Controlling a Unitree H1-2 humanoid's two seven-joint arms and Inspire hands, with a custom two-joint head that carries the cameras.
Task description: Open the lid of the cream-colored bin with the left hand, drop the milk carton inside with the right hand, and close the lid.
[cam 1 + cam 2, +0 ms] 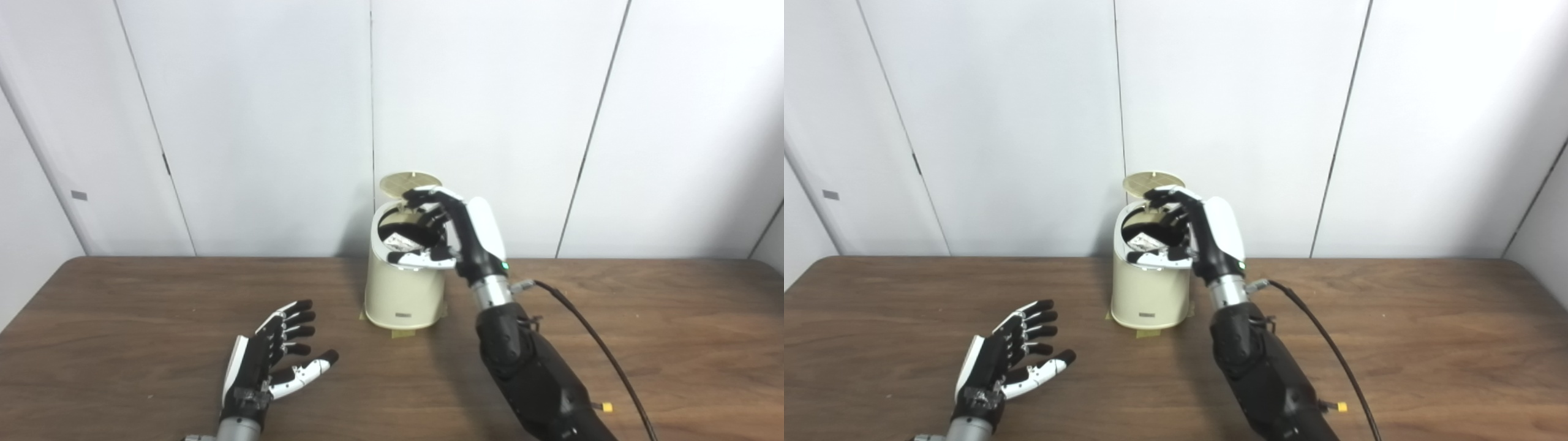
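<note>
Left eye view: right hand (465,236) fingers (422,197) curled over bin (401,294).

Illumination: bright, even, diffuse; source appears overhead.
Shadows: soft; a dark patch on the table (122,306) beneath the right hand (456,236), a fainter one beside the left hand (275,355).
Glare: mild sheen on the white wall panels (257,122) behind the right hand.
Sharpness: slightly soft throughout; fine detail inside the bin (404,294) unresolved.
Edge distortion: slight bowing at frame corners.

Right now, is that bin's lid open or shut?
Open. The lid stands tilted up behind the bin, showing the dark inside, with the right hand over the opening.
</note>
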